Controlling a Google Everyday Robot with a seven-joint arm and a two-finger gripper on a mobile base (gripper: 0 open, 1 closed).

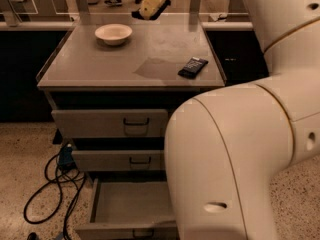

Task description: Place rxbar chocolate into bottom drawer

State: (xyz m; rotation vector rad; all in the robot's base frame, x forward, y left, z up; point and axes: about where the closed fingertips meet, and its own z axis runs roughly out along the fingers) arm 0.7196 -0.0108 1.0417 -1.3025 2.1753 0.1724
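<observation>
The rxbar chocolate [193, 67], a small dark wrapped bar with pale lettering, lies flat on the grey cabinet top [100, 64] near its right front edge. My gripper [148, 8] hangs above the back of the cabinet top, well up and to the left of the bar, apart from it. The bottom drawer [127, 204] is pulled out and shows a bare grey inside; my white arm covers its right part. The two drawers above it are shut.
A white bowl [113, 33] stands at the back left of the cabinet top. Black cables [55, 186] and a blue plug lie on the speckled floor left of the drawers. My bulky arm [235, 149] fills the right half of the view.
</observation>
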